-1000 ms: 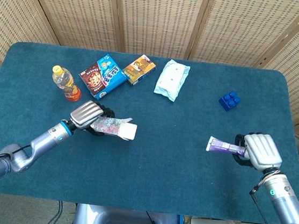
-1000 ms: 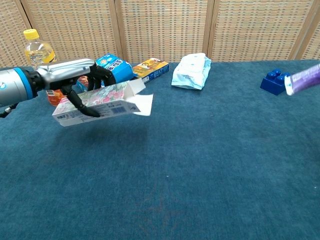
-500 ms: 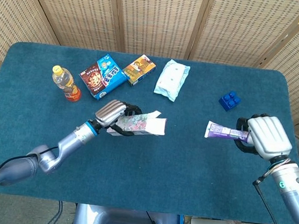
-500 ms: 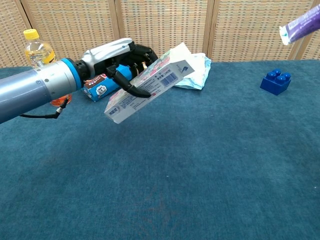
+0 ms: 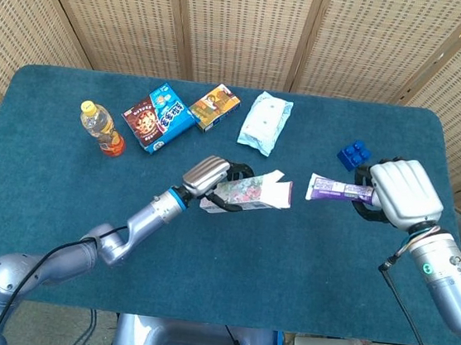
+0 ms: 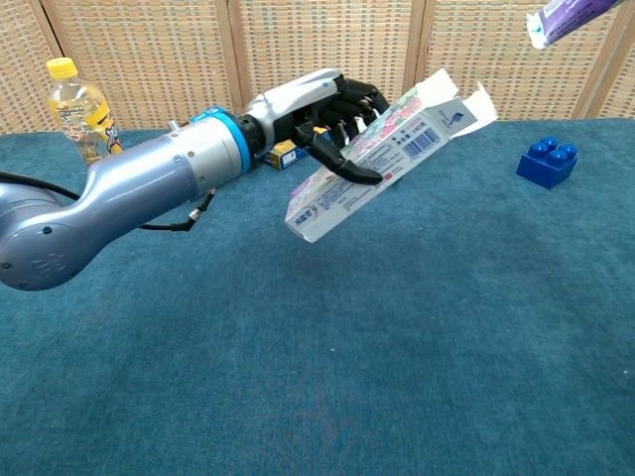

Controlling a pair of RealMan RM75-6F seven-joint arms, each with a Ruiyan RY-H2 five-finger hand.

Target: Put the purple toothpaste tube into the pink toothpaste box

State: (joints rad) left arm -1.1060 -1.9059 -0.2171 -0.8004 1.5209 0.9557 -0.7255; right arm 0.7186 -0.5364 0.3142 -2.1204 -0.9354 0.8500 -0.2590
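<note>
My left hand [image 5: 211, 177] [image 6: 317, 112] grips the pink toothpaste box [image 5: 249, 193] [image 6: 381, 161] above the table's middle. The box is tilted, with its open flapped end up and toward my right. My right hand [image 5: 397, 192] holds the purple toothpaste tube [image 5: 337, 190] slanted, its flat end lower and pointing at the box's open end across a small gap. In the chest view only the tube's end [image 6: 573, 18] shows at the top right corner; the right hand is out of that frame.
A blue toy brick [image 5: 353, 156] [image 6: 547, 162] lies beside my right hand. Along the back stand a drink bottle [image 5: 101, 128] [image 6: 79, 106], snack boxes [image 5: 158, 116] [image 5: 214, 106] and a pale blue pouch [image 5: 265, 121]. The blue table cloth [image 5: 286, 270] covers the rest.
My left arm has carried the box rightward and higher, tilting its open end up. My right hand has lifted the tube and moved it left, closing the gap to the box.
</note>
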